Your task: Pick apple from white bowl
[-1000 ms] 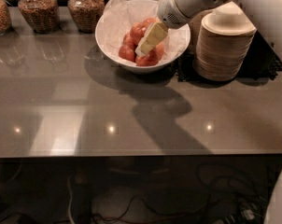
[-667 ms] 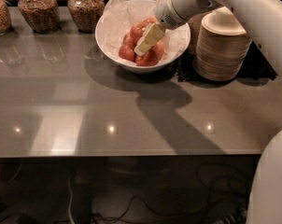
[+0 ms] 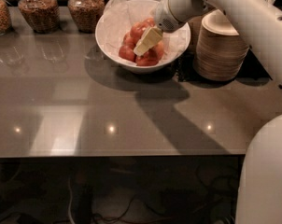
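Note:
The white bowl (image 3: 113,50) stands at the back middle of the grey counter, lined with crinkled white paper. Several red apples (image 3: 137,31) lie piled in it. My gripper (image 3: 145,42) reaches in from the upper right and hangs over the pile, its cream fingers down among the apples near the bowl's centre. The white arm crosses the right side of the view and hides part of the bowl's far rim.
A tall stack of beige disposable bowls (image 3: 220,48) stands just right of the white bowl. Three glass jars of grains or nuts (image 3: 36,8) line the back left. The grey counter (image 3: 85,115) reaches to a front edge, with cables on the floor below.
The arm has moved slightly lower and further into the bowl, with the gripper still over the apples. The apples and bowl have not visibly moved.

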Controlling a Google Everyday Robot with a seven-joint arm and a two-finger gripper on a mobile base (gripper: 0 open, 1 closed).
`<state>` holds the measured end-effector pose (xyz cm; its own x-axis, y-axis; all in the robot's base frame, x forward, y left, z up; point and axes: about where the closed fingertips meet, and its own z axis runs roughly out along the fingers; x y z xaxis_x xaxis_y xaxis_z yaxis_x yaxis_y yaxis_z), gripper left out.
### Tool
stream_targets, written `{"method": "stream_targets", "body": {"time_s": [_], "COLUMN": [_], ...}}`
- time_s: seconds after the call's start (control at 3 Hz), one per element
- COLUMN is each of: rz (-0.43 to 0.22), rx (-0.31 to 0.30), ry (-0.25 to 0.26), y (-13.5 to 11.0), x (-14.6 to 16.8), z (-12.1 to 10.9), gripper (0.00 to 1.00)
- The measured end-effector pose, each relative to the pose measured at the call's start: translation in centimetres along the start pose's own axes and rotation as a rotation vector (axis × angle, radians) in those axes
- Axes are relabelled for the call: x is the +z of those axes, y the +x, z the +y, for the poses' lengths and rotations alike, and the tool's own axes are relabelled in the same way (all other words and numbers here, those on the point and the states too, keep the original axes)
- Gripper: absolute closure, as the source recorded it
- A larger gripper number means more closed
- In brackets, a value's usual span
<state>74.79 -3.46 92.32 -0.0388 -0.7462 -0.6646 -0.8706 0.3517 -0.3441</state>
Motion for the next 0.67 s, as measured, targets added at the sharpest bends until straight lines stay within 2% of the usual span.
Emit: {"method": "stream_targets", "body": {"time_s": [0.33,0.67], "rz": [0.016,0.02], "rx": [0.001,0.004], "ry": [-0.012,-0.014], "y": [0.29,0.38], "x": [0.52,0.64], "z": [0.21,0.23], "gripper": [0.35,0.48]}}
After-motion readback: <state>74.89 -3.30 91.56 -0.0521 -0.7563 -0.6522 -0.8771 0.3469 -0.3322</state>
